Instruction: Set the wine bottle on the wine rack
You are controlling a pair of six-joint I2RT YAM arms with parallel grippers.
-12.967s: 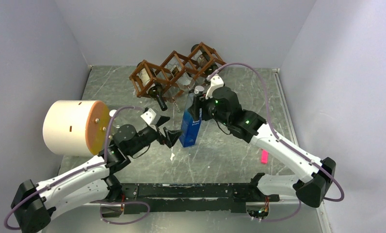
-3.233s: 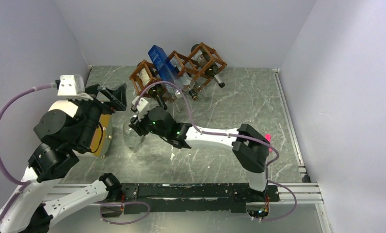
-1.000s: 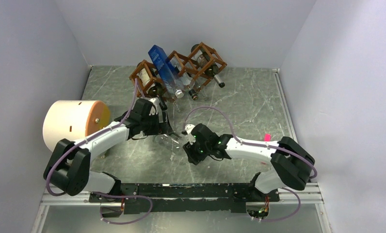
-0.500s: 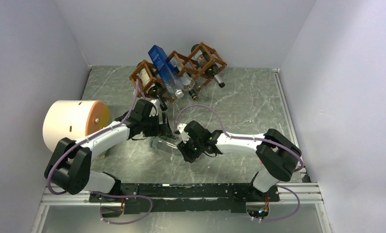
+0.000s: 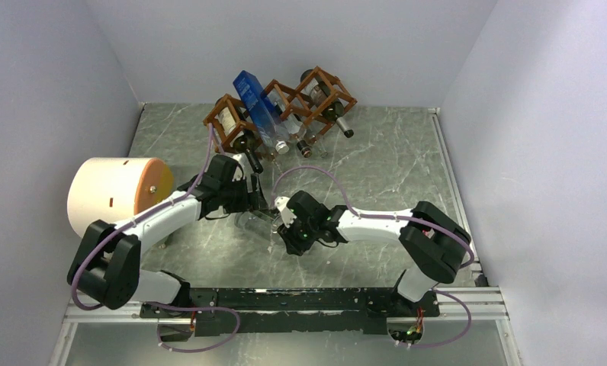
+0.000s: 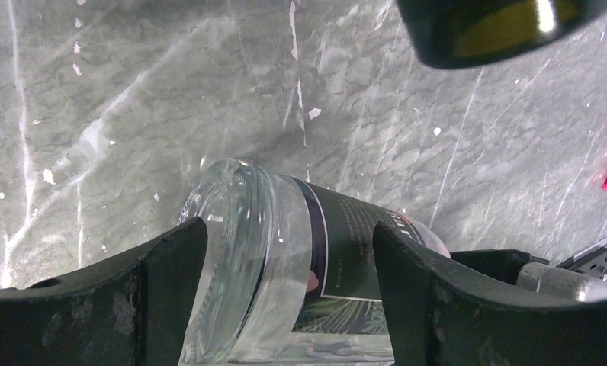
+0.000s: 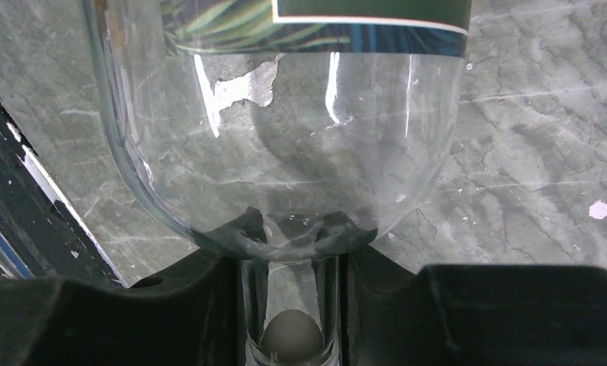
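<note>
A clear wine bottle [image 5: 256, 222] with a dark label lies on its side on the grey table between my two grippers. My left gripper [image 5: 256, 204] stands over its base end, its fingers spread wide on either side of the glass [image 6: 285, 259]. In the left wrist view the left gripper [image 6: 289, 230] straddles the bottle. My right gripper [image 5: 284, 221] is shut on the bottle's neck. In the right wrist view the right gripper [image 7: 289, 263] pinches the neck below the bottle's shoulder [image 7: 285, 114]. The reddish-brown wine rack [image 5: 319, 74] stands at the back and holds several bottles.
A blue carton [image 5: 255, 103] leans on the rack. A large cream cylinder [image 5: 114, 200] lies at the left. A small pink object [image 5: 420, 216] lies at the right. A dark bottle's end [image 6: 499, 23] hangs at the top of the left wrist view.
My right gripper has slid left to the bottle's neck and closed on it. The left gripper has stayed over the bottle's base. The bottle has turned slightly.
</note>
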